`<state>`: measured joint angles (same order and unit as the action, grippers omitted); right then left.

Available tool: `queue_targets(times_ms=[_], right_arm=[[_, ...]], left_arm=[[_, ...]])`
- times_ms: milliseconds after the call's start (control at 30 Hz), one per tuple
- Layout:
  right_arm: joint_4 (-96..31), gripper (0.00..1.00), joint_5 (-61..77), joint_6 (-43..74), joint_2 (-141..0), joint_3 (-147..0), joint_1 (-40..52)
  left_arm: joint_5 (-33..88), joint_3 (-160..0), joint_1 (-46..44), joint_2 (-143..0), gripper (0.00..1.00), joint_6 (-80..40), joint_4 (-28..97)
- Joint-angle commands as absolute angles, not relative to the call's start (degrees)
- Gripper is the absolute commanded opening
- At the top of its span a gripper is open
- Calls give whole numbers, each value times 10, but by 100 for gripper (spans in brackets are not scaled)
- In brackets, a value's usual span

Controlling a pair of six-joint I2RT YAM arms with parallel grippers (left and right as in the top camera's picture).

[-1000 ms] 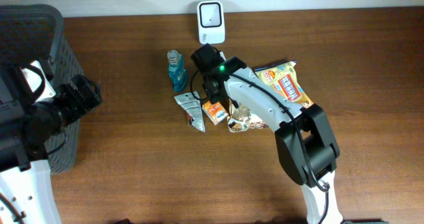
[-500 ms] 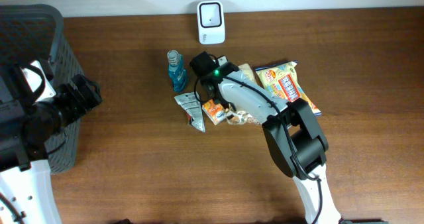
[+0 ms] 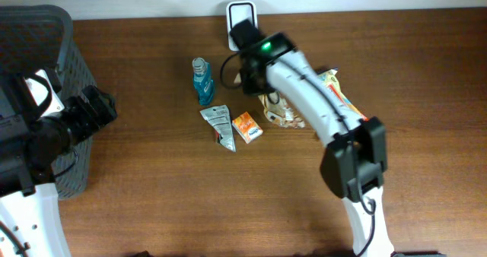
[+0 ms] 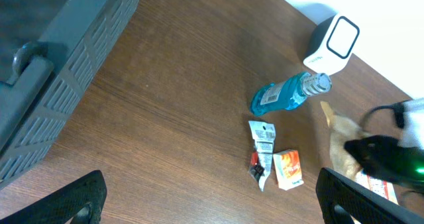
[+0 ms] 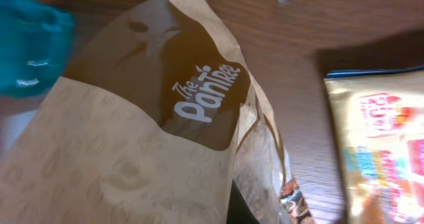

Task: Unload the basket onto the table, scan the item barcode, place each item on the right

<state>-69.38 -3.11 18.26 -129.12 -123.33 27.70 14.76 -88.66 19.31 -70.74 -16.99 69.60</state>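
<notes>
Bag (image 5: 132, 138) sits pinched in the closed right end effector (image 3: 251, 76), the left end effector (image 4: 215, 194) wide open; pickup looks done, so next its barcode must face the scanner (image 4: 334, 42).

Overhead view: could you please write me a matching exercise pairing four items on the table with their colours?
Items:
1. bottle
2. small carton
3. scanner
4. paper bag

Colours:
a. orange
b. white
c. blue
d. brown

Pairs: 1-c, 2-a, 3-b, 4-d
</notes>
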Motion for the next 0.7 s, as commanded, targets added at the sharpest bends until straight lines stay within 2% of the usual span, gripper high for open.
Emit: queue_targets(times_ms=[0,100,200,400,500,600,667], right_arm=[[-706,4,234,148,-1272,-1237,214],[-706,4,384,118,-1273,-1215,171],[-702,4,450,111,-1274,-1171,138],[-635,4,445,146,-1279,-1054,107],[-628,5,326,182,-1279,-1047,87],[-635,25,229,185,-1279,-1048,76],[-643,31,157,185,-1279,-1048,74]], left_arm=[[152,-885,196,-707,99,-175,697],[152,-885,196,-707,99,-175,697],[152,-885,196,-707,99,-175,697],[152,-885,196,-707,99,-175,697],[152,-885,196,-707,99,-175,697],[152,-885,196,-707,99,-175,697],[152,-885,196,-707,99,-175,697]])
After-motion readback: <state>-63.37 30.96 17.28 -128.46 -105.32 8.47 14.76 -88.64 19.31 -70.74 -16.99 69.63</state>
